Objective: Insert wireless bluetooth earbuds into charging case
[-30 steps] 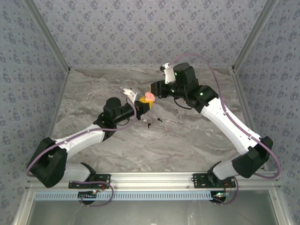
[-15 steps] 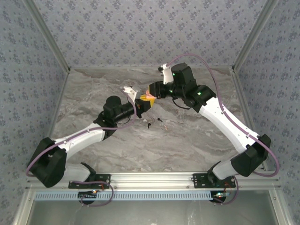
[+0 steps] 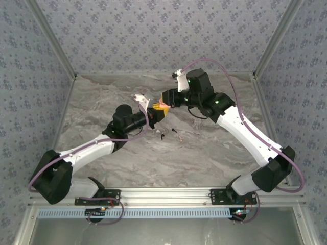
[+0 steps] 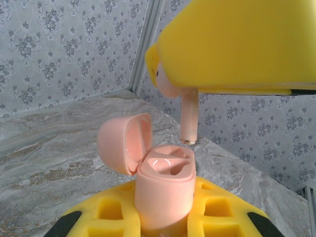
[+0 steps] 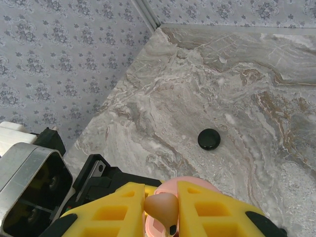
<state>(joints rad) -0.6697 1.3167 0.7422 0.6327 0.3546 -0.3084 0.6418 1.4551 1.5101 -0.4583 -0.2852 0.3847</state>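
Gripping open case [image 4: 165, 190] upright with left end effector [image 3: 156, 113]; pinching earbud [image 4: 189, 118] with right end effector [image 5: 162, 210], stem down, tip just above case socket, over the table [image 5: 237, 89].

Two white and black arms reach over a gray stone table [image 3: 204, 153] and meet near its middle. The left gripper [image 3: 155, 114] has yellow tips, and they squeeze a small pink case [image 3: 162, 106] up off the table. The right gripper [image 3: 166, 98] comes from the other side, and its yellow tips hold an earbud just above the pink case. Two tiny black pieces [image 3: 162, 136] lie on the table close together, just in front of the grippers. A purple cable [image 3: 225, 69] loops over the right arm. Blue flowery walls [image 3: 153, 30] stand around the table. A metal bar [image 3: 163, 193] runs along the near edge.
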